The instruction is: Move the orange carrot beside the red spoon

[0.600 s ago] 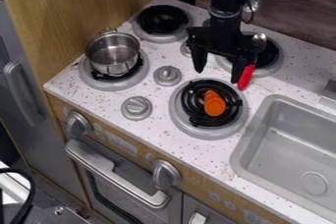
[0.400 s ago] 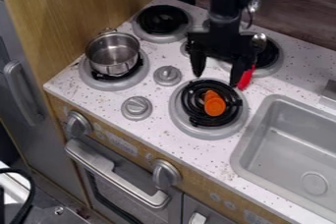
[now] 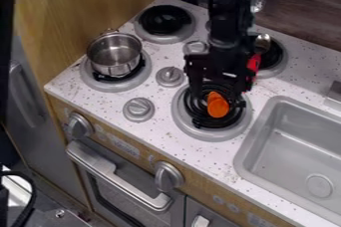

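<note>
My gripper [image 3: 216, 94] hangs low over the front right burner [image 3: 220, 134], its fingers spread apart at the burner's back part. The orange carrot [image 3: 217, 105] lies on that burner's black coil, between and slightly in front of the fingertips; whether they touch it I cannot tell. Behind and to the right, the red spoon [image 3: 254, 62] rests at the back right burner, its metal bowl toward the back and its red handle toward the front, partly covered by the gripper.
A metal pot [image 3: 114, 54] stands on the front left burner. Grey knobs [image 3: 138, 109] rise from the counter left of the carrot's burner. At the right is a grey sink [image 3: 293, 141]. Another burner [image 3: 165, 20] lies at the back left.
My gripper has come down and forward toward the carrot, with its fingers still apart. The carrot and the spoon have not visibly moved.
</note>
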